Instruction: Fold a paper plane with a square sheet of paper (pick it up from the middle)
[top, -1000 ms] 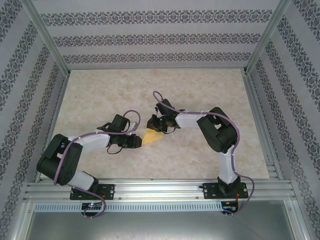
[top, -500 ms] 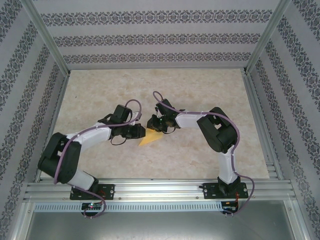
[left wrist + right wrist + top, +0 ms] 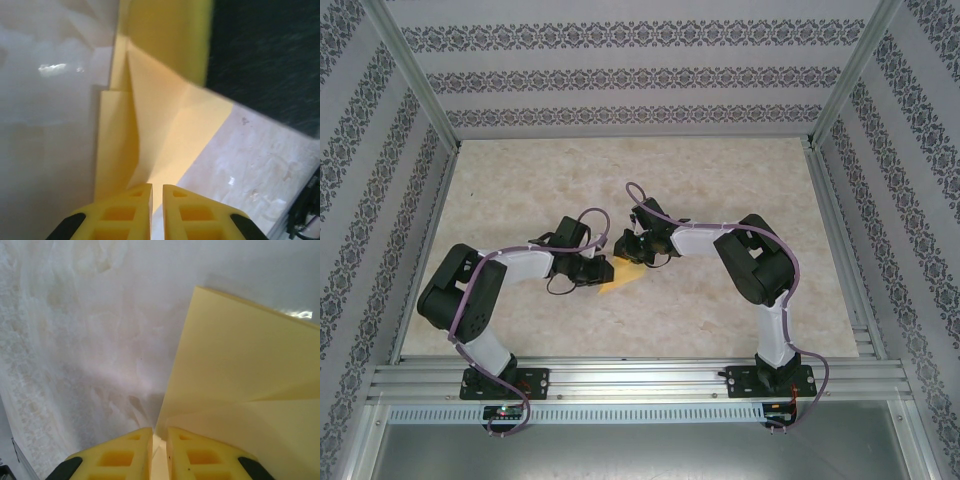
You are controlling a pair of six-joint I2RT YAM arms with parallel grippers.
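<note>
The yellow sheet of paper (image 3: 626, 278), partly folded with creases and a raised flap, lies mid-table between both grippers. My left gripper (image 3: 601, 269) sits at its left edge. In the left wrist view the gripper (image 3: 157, 192) has its jaws nearly together, and the folded paper (image 3: 160, 125) runs up from the fingertips (image 3: 137, 197). My right gripper (image 3: 638, 257) holds the paper's far edge. In the right wrist view the gripper (image 3: 159, 436) is nearly shut on a paper edge (image 3: 240, 370) that shows in the narrow gap. The right gripper's yellow finger (image 3: 170, 35) appears in front of the paper.
The marble-patterned tabletop (image 3: 720, 310) spreads around the paper. Aluminium frame rails (image 3: 640, 378) run along the near edge and up the sides. Patterned walls (image 3: 630, 75) enclose the back and both sides.
My left arm has swung right and forward to the paper's left edge and its jaws have closed there. The right arm has stayed put.
</note>
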